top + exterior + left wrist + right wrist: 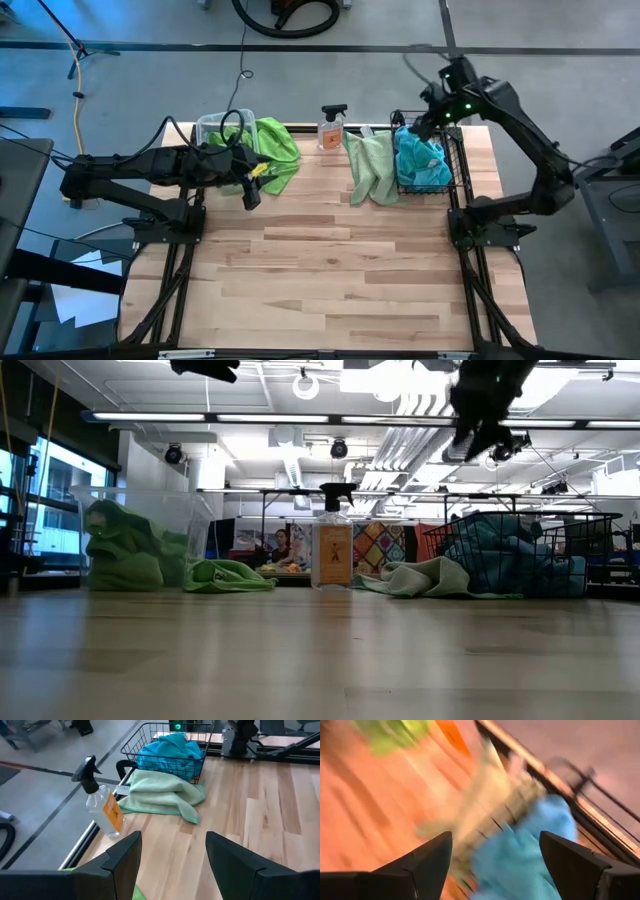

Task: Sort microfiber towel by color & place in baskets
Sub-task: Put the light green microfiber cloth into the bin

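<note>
Bare wood fills the whole near part of the table (330, 270), so there is much open room there; all things stand in a row along the far edge.

At the far right the wire basket (450, 165) holds blue towels (422, 160), heaped up to its rim. Its right side is close to the right edge of the table. A pale green towel (370, 168) lies folded on the wood, touching the left side of the basket. Left of it stands the spray bottle (332, 128), upright, near the far edge and apart from both towels. At the far left is the clear tub (212, 127) with a lime towel (275, 150) inside it and another lying on the table against its right side.

The right gripper (432, 118) hangs above the far left corner of the basket, over the blue towels, its fingers wide apart and empty; the right wrist view is blurred. The left gripper (250, 185) is high above the near left side of the lime towel on the table, fingers (125, 860) also apart with nothing between them, pointing toward the pale green towel across the bare wood.

Beyond the table the low view shows a room with ceiling lights, tables and a seated person (280, 547).
</note>
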{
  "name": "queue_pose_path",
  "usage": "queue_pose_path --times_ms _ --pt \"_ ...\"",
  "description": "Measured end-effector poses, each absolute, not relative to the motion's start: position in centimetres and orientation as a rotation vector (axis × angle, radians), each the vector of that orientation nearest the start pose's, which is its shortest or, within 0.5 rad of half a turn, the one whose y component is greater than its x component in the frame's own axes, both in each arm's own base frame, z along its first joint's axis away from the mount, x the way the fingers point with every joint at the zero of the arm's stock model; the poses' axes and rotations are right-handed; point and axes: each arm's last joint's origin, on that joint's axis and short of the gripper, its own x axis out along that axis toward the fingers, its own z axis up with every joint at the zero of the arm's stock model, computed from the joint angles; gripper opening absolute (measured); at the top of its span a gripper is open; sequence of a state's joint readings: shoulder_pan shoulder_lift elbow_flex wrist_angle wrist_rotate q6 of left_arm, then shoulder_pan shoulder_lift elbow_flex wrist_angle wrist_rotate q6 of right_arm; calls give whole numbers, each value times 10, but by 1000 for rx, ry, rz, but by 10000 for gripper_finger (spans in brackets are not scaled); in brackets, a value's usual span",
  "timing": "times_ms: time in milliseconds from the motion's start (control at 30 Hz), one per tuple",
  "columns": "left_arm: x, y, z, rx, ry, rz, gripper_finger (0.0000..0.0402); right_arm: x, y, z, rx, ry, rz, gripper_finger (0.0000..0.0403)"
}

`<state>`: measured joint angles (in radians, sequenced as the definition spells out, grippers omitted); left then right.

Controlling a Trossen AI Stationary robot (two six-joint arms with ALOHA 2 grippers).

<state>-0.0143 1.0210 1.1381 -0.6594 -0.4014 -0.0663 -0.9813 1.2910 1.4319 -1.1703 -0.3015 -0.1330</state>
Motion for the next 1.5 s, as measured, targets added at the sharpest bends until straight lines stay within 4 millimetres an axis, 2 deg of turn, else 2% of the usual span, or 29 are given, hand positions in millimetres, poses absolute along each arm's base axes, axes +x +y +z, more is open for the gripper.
queue_pose_path --times_ms 100,267,433,633,867,1133,1333,1500 --pt "201 8 371 52 489 381 209 137 -177 386 518 686 -503 298" --pt "207 6 380 102 395 287 209 154 -156 406 448 515 -409 298" --pt "209 8 388 169 328 276 209 180 -131 419 383 418 -272 298" --pt "208 17 393 145 272 200 209 212 -91 431 257 324 -192 298" --pt "210 29 408 85 97 42 209 231 -57 443 171 201 -142 298" --pt "215 44 422 -5 -64 72 209 257 -49 431 48 236 -86 298" --pt "215 50 422 -85 -80 134 209 274 -57 415 -36 317 -89 298" --pt "215 51 421 -109 -76 161 209 283 -69 405 -35 349 -118 298"
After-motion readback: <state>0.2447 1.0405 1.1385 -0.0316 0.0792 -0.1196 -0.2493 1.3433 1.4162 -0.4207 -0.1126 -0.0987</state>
